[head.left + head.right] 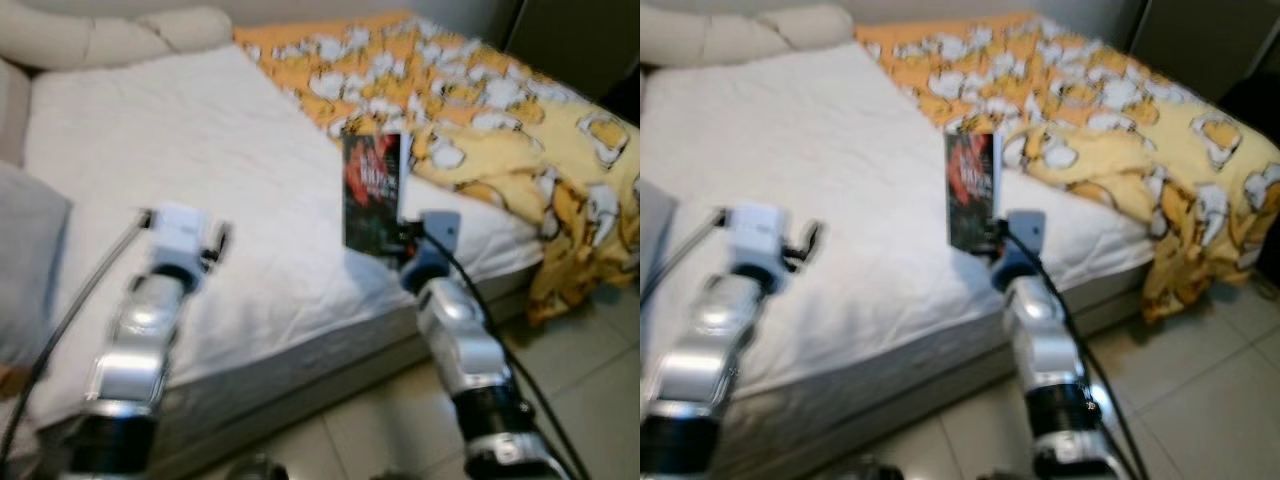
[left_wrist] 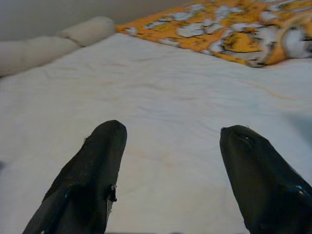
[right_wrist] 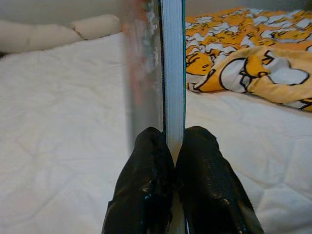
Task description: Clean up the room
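Both silver arms reach out over the bed [image 1: 200, 120] in the left eye view. Right gripper [image 1: 402, 243] pinches the bottom edge of a book [image 1: 371, 190], which stands upright above the white sheet, long axis vertical, dark red cover toward the camera. Yellow blanket [image 1: 520, 120] lies crumpled just beyond and right of it; pillow [image 1: 110, 35] at the head. Left gripper [image 1: 215, 240] hovers over bare sheet, well apart from the book.

Left wrist view: fingers [image 2: 87, 180] spread wide, nothing between them, only sheet ahead.

Right wrist view: fingers [image 3: 146, 185] clamped tight on the book's page edge. No containers visible; likely carrying the book off to put away.
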